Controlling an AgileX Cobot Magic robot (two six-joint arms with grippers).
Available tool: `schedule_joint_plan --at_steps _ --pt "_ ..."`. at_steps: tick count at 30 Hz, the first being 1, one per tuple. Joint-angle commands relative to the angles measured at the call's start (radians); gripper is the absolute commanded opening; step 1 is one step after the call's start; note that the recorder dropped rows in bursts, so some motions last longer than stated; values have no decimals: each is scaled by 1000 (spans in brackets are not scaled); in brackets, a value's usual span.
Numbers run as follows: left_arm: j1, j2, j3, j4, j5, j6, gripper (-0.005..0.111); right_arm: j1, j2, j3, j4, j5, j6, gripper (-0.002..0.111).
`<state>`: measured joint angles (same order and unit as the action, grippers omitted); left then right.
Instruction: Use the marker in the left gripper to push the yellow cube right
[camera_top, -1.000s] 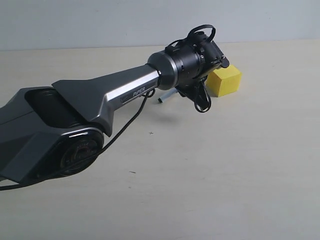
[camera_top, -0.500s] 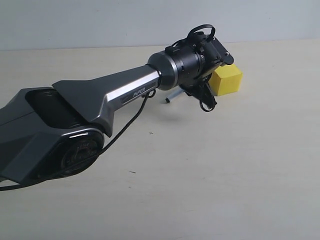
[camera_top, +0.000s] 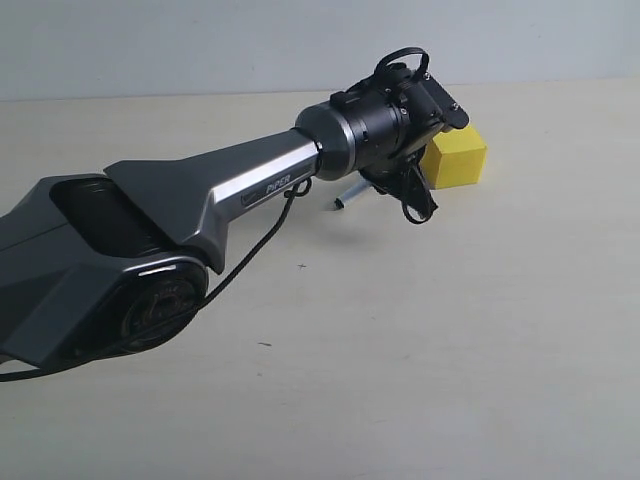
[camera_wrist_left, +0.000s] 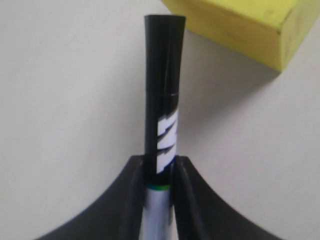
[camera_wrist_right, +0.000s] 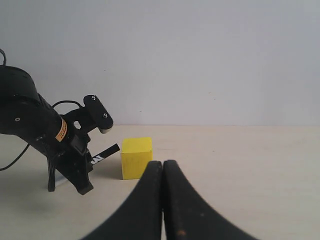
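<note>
We're looking straight down the left claw (camera_wrist_left: 159, 167), and it is clamped on the marker (camera_wrist_left: 161, 100). Both black fingers (camera_wrist_left: 131, 175) pinch the barrel right where a thin green ring separates the white body from the black section. That black section, striped with white lettering, sticks out ahead of the claw, and its flat end points toward the yellow cube (camera_wrist_left: 240, 25).

From the exterior view, the left arm (camera_top: 250, 185) stretches in from the lower left across the pale desk (camera_top: 450, 350), with "PiPER" readable on its silver band. The wrist sits in front of the cube's left side, so we only get the right part of the cube, resting flat on the desk towards the far edge. The other end of the marker pokes out beneath the wrist, tilted down and just off the desk.

The right wrist view gives us the best angle. The marker slants up towards the cube's left face and its tip is right at that face. From here we cannot tell whether it is touching or a hair short.

Over on the other side, the right claw (camera_wrist_right: 162, 165) has its two fingers pressed together with nothing between them, hanging well apart from the cube and pointing its way.
</note>
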<state>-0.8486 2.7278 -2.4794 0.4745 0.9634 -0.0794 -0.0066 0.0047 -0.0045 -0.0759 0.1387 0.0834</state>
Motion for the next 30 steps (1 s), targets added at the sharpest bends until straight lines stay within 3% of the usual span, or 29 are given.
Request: schedule_joint_plan --at_steps 1,16,22,30 --pt "1 3 0 -17 -54 -55 0 1 -5 4 -1 -5 -1 0" --pt "-1 3 0 -54 -39 -31 0 1 -5 4 -1 -5 -1 0" --pt "-1 3 0 -87 -98 -29 0 1 -5 4 -1 -5 -1 0" --pt "1 -32 0 -58 -35 -32 0 1 -5 4 -1 -5 -1 0"
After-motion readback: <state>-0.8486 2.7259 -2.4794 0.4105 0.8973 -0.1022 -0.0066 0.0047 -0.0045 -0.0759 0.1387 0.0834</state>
